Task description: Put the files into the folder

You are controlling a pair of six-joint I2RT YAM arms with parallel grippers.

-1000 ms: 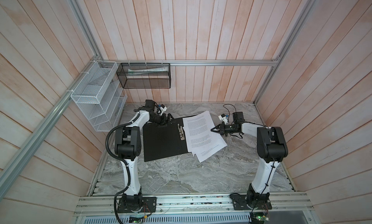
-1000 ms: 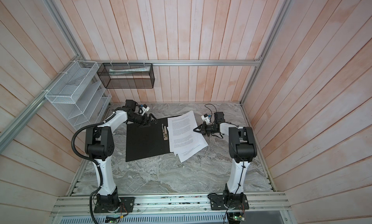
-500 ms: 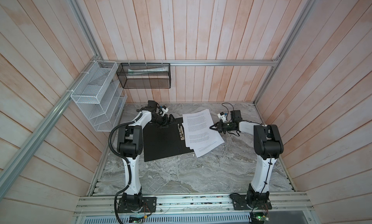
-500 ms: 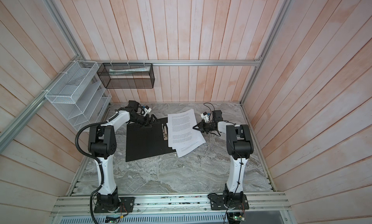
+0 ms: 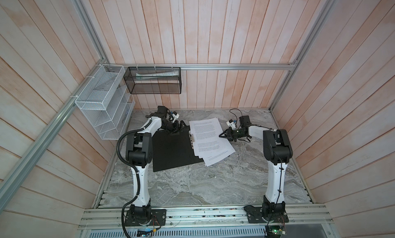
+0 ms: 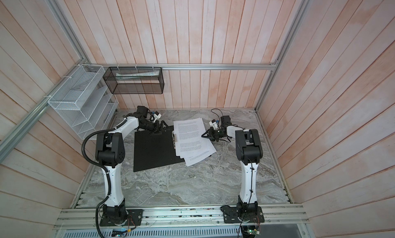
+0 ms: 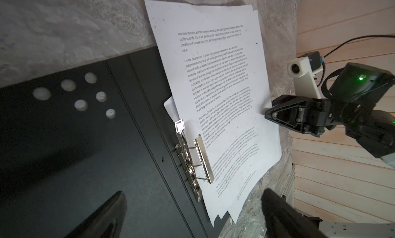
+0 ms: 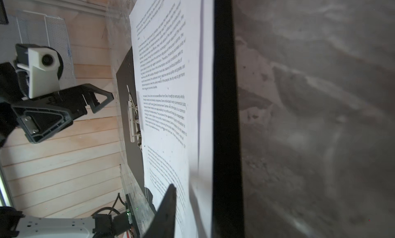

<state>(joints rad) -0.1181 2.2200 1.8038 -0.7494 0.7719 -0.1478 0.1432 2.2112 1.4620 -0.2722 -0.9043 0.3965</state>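
Left gripper [image 5: 179, 128] spread wide and empty over the far edge of the open folder [image 5: 171, 149] — hovering, not touching it
files [image 5: 206, 130] lie fanned beside its clip [image 7: 192, 160]; right gripper [image 5: 222, 135] meets their outer edge — pinching or parted, I cannot tell

Files [image 5: 205, 130] white, black text; folder [image 5: 171, 150] black inside; table [image 5: 192, 183] grey marbled; walls [image 5: 213, 34] pale pink planks.

the files [image 5: 208, 138] lie on the folder [image 5: 171, 151], right of its clip [image 5: 192, 138].
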